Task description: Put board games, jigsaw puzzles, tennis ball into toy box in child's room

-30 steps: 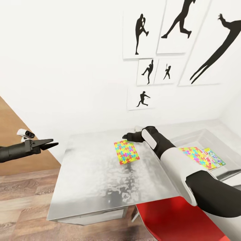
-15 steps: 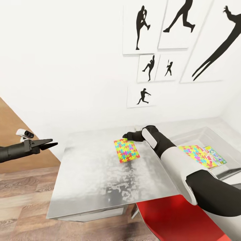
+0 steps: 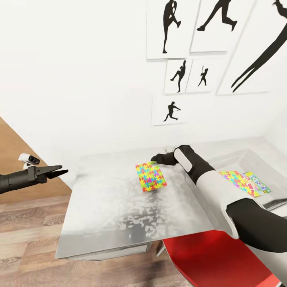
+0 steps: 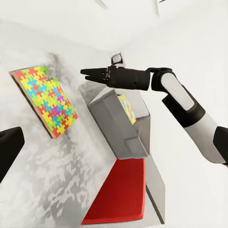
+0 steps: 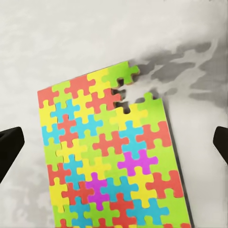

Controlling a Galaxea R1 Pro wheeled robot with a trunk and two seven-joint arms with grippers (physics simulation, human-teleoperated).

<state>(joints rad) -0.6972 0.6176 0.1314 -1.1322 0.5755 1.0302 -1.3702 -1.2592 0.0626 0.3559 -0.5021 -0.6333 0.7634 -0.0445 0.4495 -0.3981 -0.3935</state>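
The step in hand appears to be the pick-up of the remaining jigsaw puzzle [image 3: 151, 177], which lies flat on the table [image 3: 107, 215], well apart from the toy box [image 3: 243, 159] at the table's far right. The right hand [image 3: 153, 160] hovers just over the puzzle's far edge; in the right wrist view its two fingertips [image 5: 9, 145] stand wide apart on either side of the slab [image 5: 111, 156], clamped on nothing. The left hand [image 3: 59, 172] hangs off the table's left end, out of the work, its fingers apart, holding nothing. The toy box already holds a second puzzle [image 3: 235, 178] and a printed game box [image 3: 257, 186] lying beside it. The next move probably calls for lowering the right hand and getting a finger under the thin slab's edge, which may be awkward since it lies flush on the table, then carrying it across to the box. The right forearm [image 3: 207, 179] covers the box's near-left corner and part of its contents, the red chair [image 3: 211, 259] is cut off at the bottom, and the lettering on the game box is too small to read.
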